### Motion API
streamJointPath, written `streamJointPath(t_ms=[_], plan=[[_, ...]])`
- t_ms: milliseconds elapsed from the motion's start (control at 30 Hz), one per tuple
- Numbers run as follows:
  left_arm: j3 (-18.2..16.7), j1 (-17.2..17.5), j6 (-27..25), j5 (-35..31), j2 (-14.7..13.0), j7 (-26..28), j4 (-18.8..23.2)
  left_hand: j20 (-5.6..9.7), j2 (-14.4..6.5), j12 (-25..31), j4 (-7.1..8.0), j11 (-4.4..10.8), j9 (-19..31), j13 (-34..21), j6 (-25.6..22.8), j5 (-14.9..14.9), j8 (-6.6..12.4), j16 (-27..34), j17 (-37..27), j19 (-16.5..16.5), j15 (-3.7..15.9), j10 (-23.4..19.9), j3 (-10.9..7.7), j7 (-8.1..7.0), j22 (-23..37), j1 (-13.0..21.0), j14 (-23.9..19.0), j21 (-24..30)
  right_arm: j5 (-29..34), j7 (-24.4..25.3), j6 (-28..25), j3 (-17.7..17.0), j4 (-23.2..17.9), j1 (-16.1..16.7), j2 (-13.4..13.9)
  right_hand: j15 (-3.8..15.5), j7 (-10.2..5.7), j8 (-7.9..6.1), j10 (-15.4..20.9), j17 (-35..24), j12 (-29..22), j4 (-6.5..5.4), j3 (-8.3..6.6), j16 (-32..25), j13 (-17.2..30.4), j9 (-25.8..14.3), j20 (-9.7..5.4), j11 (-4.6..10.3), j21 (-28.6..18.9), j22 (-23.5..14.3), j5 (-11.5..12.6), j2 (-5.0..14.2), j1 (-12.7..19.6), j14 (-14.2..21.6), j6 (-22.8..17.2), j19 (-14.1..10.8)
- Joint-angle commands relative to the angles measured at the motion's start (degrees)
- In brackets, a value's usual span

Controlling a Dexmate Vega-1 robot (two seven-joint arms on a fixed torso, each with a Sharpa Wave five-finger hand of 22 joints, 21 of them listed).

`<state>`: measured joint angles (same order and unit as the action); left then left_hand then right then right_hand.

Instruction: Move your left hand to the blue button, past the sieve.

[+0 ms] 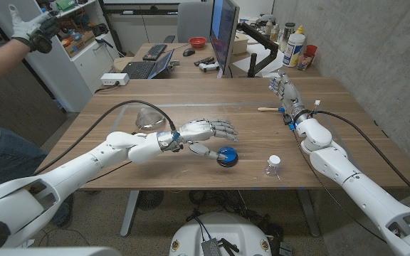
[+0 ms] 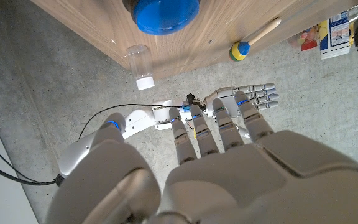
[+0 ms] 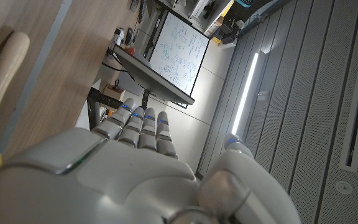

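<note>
The blue button [image 1: 227,155], a round blue cap on a dark base, sits near the table's front edge, in the middle. My left hand [image 1: 206,132] hovers just left of and behind it with fingers stretched out and apart, holding nothing. Its thumb points at the button's left side; I cannot tell whether they touch. The sieve [image 1: 146,116], a pale mesh bowl, lies behind my left forearm and is partly hidden by it. In the left wrist view the button [image 2: 165,12] shows beyond my left hand [image 2: 229,168]. My right hand [image 1: 285,88] stands at the far right with fingers straight.
A small clear vial with a white cap [image 1: 273,165] lies right of the button. A wooden stick [image 1: 267,109] with a blue and yellow tip lies near my right hand. A person [image 1: 6,64] with a gloved hand stands at the table's left. A monitor [image 1: 223,32] stands behind the table.
</note>
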<state>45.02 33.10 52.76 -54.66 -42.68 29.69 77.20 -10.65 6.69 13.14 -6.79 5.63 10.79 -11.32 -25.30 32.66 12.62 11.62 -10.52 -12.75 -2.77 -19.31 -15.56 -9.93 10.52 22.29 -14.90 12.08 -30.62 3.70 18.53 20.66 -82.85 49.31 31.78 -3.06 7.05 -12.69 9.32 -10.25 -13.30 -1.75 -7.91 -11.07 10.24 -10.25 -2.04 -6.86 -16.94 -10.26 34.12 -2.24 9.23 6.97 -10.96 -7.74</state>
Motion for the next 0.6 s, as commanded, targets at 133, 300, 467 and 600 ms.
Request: streamJointPath(t_ms=[133,300,467,600], plan=[[3.66,-2.04,-1.05,-2.9,0.31,1.67,-1.55,0.09,-0.13,-0.19,-0.02,0.07,0.12,-0.13,-0.52,0.54,-0.19,-0.37,-0.11,0.15,0.12,-0.52,0.38,-0.29,0.18,0.27,-0.23,-0.21,0.33,-0.02,0.8,-0.02,0.64,-0.15,-0.15,-0.15,-0.1,0.17,0.44,-0.25,0.25,-0.11,0.23,0.09,0.26,-0.31,-0.33,0.0,0.17,-0.17,0.32,0.68,0.06,0.82,-0.45,-0.4],[4.17,-2.2,-1.41,-2.53,0.05,1.76,-1.49,0.2,-0.14,-0.24,-0.02,0.1,0.12,-0.13,-0.48,0.57,-0.26,-0.4,-0.11,0.3,0.11,-0.49,0.41,-0.31,0.18,0.26,-0.14,-0.27,0.3,0.05,0.84,-0.08,0.71,-0.14,-0.18,-0.18,-0.2,0.22,0.39,-0.25,0.3,-0.1,0.27,0.12,0.26,-0.31,-0.29,0.04,0.24,-0.17,0.34,0.7,0.07,0.8,-0.47,-0.41],[4.3,-2.23,-1.86,-3.09,-0.67,2.08,-0.33,0.17,-0.15,-0.28,-0.02,0.06,0.12,-0.13,-0.48,0.6,-0.32,-0.4,-0.11,0.24,0.14,-0.48,0.44,-0.2,0.18,0.25,-0.14,-0.24,0.64,-0.12,1.72,0.14,1.44,-0.44,-0.62,-0.13,-0.18,0.26,0.51,-0.25,0.3,-0.09,0.31,0.07,0.26,-0.31,-0.28,-0.05,0.3,-0.17,0.36,0.74,0.08,0.96,-0.53,-0.46],[4.63,-2.39,-1.98,-3.42,-0.71,2.02,0.07,0.16,-0.17,-0.3,-0.02,-0.03,0.12,-0.13,-0.56,0.63,-0.33,-0.4,-0.11,0.28,0.16,-0.51,0.46,-0.24,0.18,0.24,-0.16,-0.26,0.3,-0.86,2.44,0.41,3.16,-1.14,-1.42,-0.13,-0.17,0.32,0.58,-0.25,0.31,-0.07,0.34,0.09,0.26,-0.32,-0.26,-0.1,0.37,-0.17,0.38,0.78,0.11,0.98,-0.54,-0.46]])
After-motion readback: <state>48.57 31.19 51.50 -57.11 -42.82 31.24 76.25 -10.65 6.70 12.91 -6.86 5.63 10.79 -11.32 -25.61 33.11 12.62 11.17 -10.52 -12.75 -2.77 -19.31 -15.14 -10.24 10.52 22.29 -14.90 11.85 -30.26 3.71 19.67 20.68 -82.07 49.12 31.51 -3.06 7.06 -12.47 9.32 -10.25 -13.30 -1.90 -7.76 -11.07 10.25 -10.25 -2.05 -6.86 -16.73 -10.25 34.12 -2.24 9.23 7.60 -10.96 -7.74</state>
